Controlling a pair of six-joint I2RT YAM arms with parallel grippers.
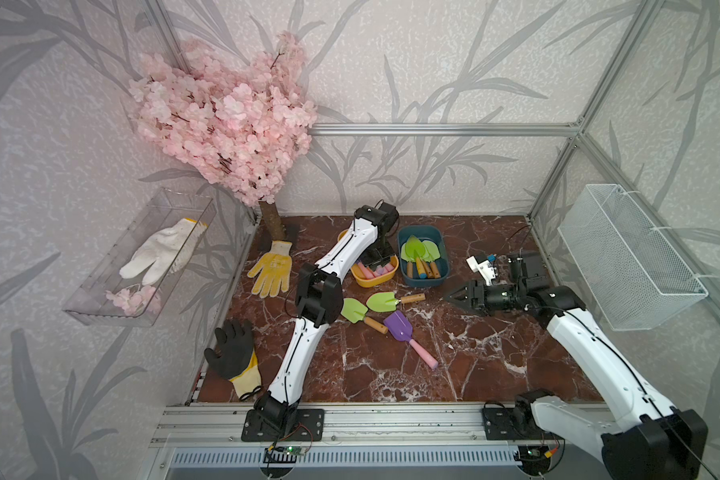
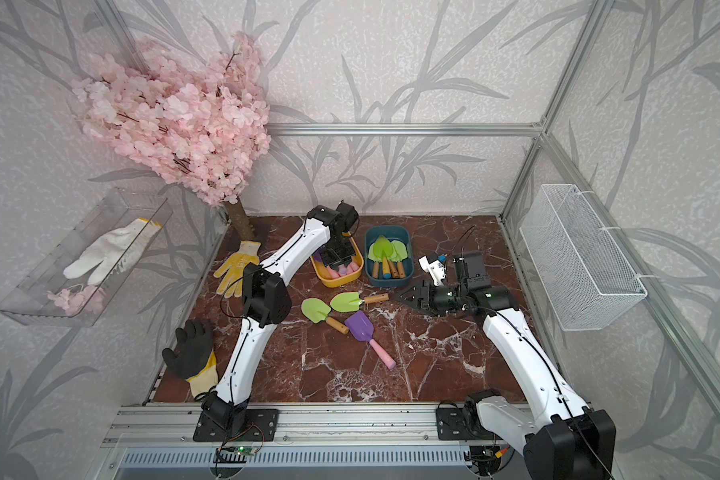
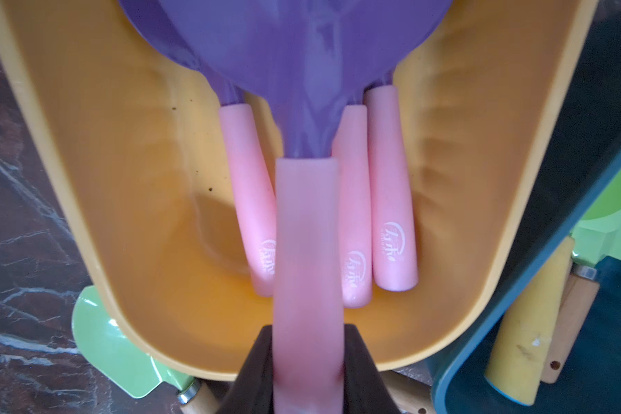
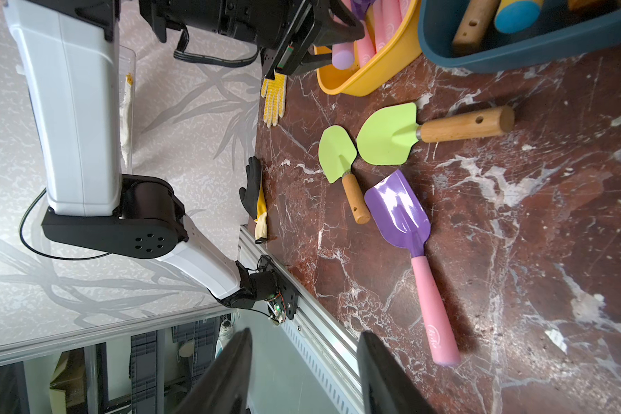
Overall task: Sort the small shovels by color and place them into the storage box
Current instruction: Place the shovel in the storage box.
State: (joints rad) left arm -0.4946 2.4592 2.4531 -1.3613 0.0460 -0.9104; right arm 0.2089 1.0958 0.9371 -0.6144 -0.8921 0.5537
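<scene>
My left gripper (image 3: 307, 344) is shut on the pink handle of a purple shovel (image 3: 305, 251), held over the yellow storage box (image 3: 122, 179), where other purple shovels (image 3: 391, 215) lie. In both top views this gripper (image 1: 377, 259) hangs above that box (image 1: 373, 282). The teal storage box (image 1: 422, 282) beside it holds several green shovels. Two green shovels (image 1: 353, 309) (image 1: 383, 300) and one purple shovel (image 1: 400, 326) lie loose on the marble. My right gripper (image 1: 449, 296) hovers open and empty to their right, its jaws (image 4: 305, 333) apart.
A yellow glove (image 1: 272, 268) and a black glove (image 1: 231, 349) lie near the left edge. A pink blossom tree (image 1: 225, 124) stands at the back left. A clear tray (image 1: 142, 257) and a wire basket (image 1: 628, 257) hang on the side walls. A small white part (image 1: 481, 266) lies behind the right gripper.
</scene>
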